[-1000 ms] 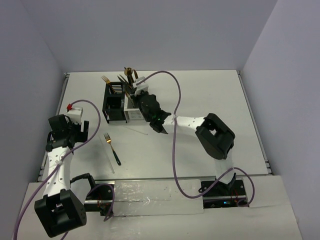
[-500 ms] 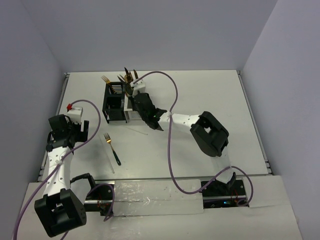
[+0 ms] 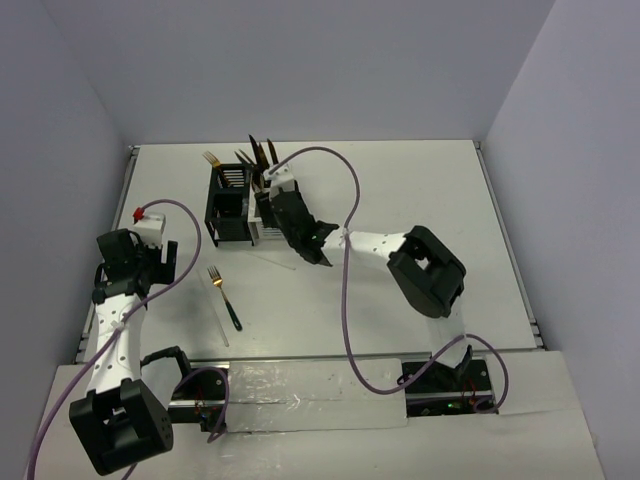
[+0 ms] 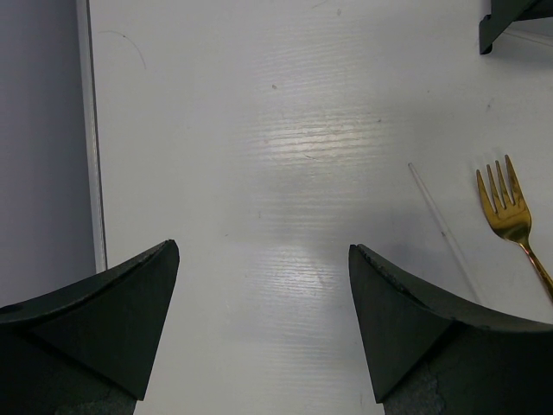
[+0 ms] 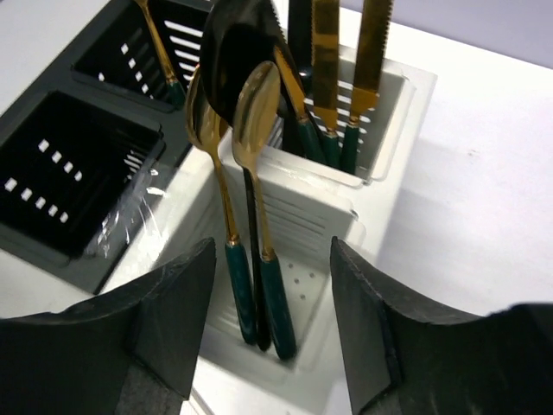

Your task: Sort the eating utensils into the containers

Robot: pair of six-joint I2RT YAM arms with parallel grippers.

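No readable writing anywhere here: no labels, brand names, numbers or signs to be seen in any of the three views.

Left wrist view: the fork [image 4: 511, 214] on the table [image 4: 285, 156] is cut off by the right picture edge, handle unseen, and only a corner of the black caddy [image 4: 517, 19] shows at top right. Right wrist view: knife tips [image 5: 350, 35] in the white caddy [image 5: 380, 130] run off the top edge. Top view: utensil types in the caddies too small to tell.
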